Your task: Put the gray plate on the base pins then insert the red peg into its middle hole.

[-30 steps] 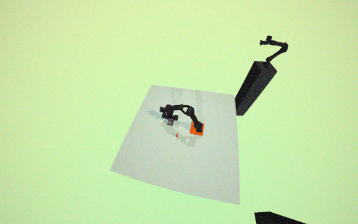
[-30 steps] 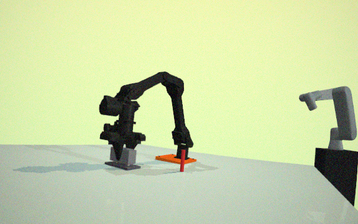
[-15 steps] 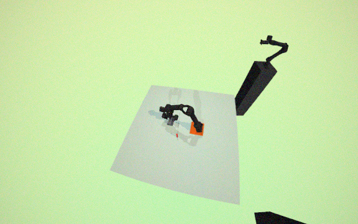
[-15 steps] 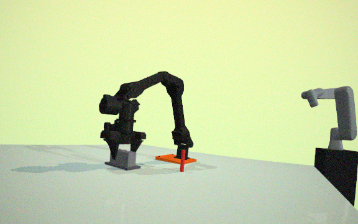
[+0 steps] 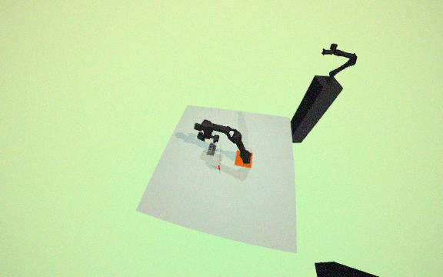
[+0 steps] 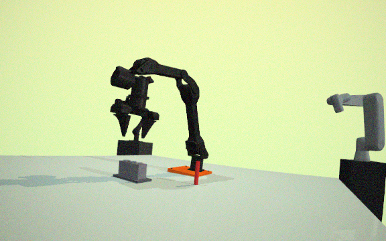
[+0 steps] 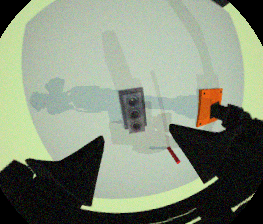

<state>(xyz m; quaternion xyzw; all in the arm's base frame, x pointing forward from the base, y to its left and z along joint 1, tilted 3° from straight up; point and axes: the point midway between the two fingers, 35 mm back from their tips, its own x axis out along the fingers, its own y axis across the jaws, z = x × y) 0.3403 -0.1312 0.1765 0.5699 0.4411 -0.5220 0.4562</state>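
Red peg (image 5: pixel 218 168) (image 6: pixel 197 173) (image 7: pixel 174 155) upright, apart from gray block (image 5: pixel 211 149) (image 6: pixel 132 171) (image 7: pixel 134 108) — your gripper (image 5: pixel 208 138) (image 6: pixel 133 136) (image 7: pixel 136 133) hangs above block, wide open, empty.

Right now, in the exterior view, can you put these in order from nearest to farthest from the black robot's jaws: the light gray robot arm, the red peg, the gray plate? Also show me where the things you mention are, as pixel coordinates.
1. Gray plate (image 5: pixel 211 149) (image 6: pixel 132 172) (image 7: pixel 140 108): almost straight below.
2. Red peg (image 5: pixel 218 168) (image 6: pixel 197 174) (image 7: pixel 174 155): lower, to the right in that view.
3. Light gray robot arm (image 6: pixel 374 122): far right, on its black pedestal (image 6: pixel 364 184).
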